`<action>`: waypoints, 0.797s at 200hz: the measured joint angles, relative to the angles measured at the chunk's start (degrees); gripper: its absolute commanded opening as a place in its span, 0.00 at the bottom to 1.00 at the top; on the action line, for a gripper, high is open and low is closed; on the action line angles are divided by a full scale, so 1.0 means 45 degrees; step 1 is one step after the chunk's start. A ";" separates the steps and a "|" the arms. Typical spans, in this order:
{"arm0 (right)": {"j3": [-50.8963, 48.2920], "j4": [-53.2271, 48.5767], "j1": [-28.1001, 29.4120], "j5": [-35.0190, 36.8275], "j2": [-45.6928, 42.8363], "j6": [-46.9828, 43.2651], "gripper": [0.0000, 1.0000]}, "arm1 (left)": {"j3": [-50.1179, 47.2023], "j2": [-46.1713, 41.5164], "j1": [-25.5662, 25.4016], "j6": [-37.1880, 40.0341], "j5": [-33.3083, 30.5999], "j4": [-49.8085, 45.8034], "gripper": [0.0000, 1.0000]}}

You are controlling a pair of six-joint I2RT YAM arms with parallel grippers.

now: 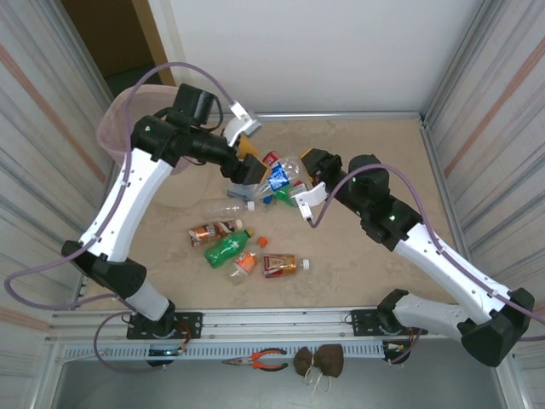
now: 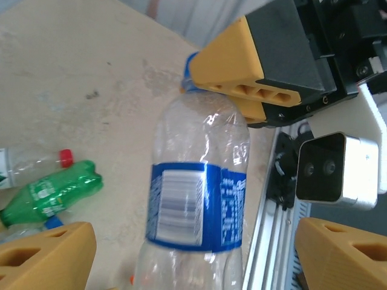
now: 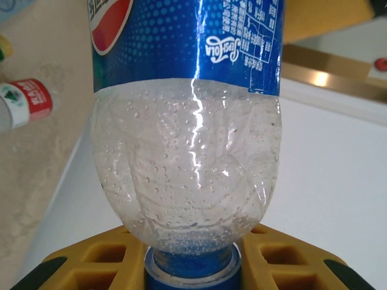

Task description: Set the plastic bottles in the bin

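Between wide-open left gripper point(image 2: 195, 234) jaws: one clear, blue-labelled plastic bottle point(image 2: 196, 181). Right gripper point(image 3: 192, 275) clamps its blue cap point(image 3: 190, 264). Beside left jaws: one green bottle point(image 2: 51, 193).

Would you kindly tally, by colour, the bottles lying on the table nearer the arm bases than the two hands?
Clear: 1, the clear bottle
Green: 1, the green bottle
Amber or orange: 3, the brown-labelled bottle, the small orange bottle, the red-labelled bottle
Total: 5
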 measured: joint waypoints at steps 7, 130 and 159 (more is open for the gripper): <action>-0.0015 0.0083 0.0126 0.0087 -0.0078 -0.0262 0.12 | 0.0151 0.0160 -0.0233 0.0107 -0.0005 -0.0189 0.86; -0.0136 0.0996 0.1613 0.0583 -0.0967 -0.2871 0.12 | 0.2191 0.1943 -0.2137 0.1894 -0.0495 -0.3390 0.77; -0.0374 0.1166 0.1671 0.0627 -0.1035 -0.3060 0.12 | 0.2191 0.1928 -0.2098 0.2064 -0.0199 -0.3487 0.79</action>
